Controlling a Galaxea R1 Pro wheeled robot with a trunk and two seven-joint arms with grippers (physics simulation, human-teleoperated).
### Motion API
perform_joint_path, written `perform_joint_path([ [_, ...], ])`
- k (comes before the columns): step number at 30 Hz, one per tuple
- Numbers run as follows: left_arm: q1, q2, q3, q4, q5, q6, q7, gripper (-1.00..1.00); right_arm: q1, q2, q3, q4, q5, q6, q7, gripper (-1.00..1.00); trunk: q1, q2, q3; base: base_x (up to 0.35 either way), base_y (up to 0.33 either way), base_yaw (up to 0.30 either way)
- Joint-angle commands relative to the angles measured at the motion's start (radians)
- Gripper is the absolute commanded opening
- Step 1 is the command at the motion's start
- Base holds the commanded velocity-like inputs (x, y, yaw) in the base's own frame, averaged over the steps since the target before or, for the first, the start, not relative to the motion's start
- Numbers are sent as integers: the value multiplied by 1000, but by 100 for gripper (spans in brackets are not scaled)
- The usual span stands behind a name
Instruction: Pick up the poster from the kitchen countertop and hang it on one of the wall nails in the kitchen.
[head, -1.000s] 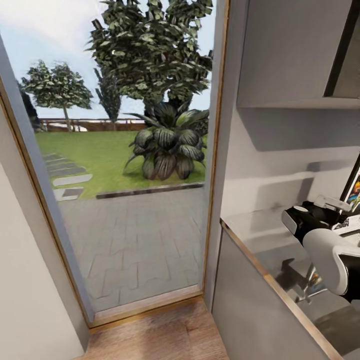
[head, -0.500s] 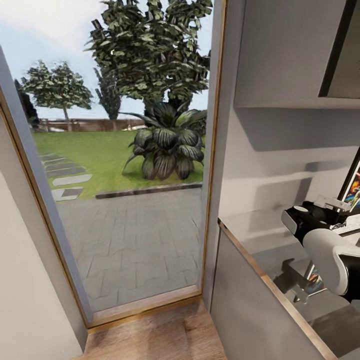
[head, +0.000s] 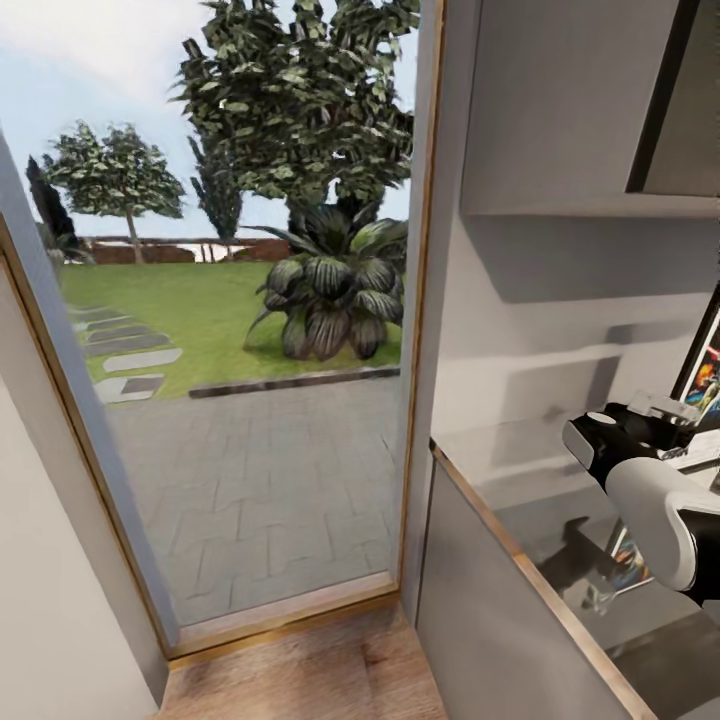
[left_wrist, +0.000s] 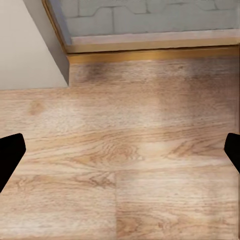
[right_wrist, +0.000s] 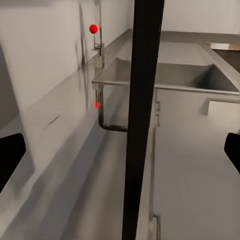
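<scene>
Facing a tall glass door (head: 250, 400) with a wood-trimmed frame — paved patio, lawn and trees outside. Kitchen countertop (head: 500, 470) runs along the right side, shiny grey slab over matte grey cabinets (head: 490, 610), pale wall behind it and a grey upper cabinet (head: 680, 100) at top right.

Right arm (head: 650, 500) reaches over the countertop at the right edge, white forearm, black wrist. Poster (head: 706, 375) stands upright at the far right edge of the head view, mostly cut off; black frame and a strip of colour visible. In the right wrist view its black frame edge (right_wrist: 142, 115) runs as a vertical bar between the 2 fingertips (right_wrist: 10, 155), which sit wide to either side — cannot tell whether the right gripper (right_wrist: 120, 152) actually clamps it. Sink (right_wrist: 175, 75) and tap (right_wrist: 97, 45) lie beyond.

Left gripper (left_wrist: 120, 152) hangs over the light wood floor (left_wrist: 125, 150) near the door threshold — jaws spread wide, nothing between them.
</scene>
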Motion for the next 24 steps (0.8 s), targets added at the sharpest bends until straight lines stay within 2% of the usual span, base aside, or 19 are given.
perform_joint_path([
  [1,0,-1,4,-1,0,-1,-6,100,-1,0,-3,0,-4,-8,0,100,0,0,-1,49,-108,0],
  [24,0,-1,4,-2,0,-1,-6,100,-1,0,-3,0,-5,-9,1,100,0,0,-1,5,-10,0],
])
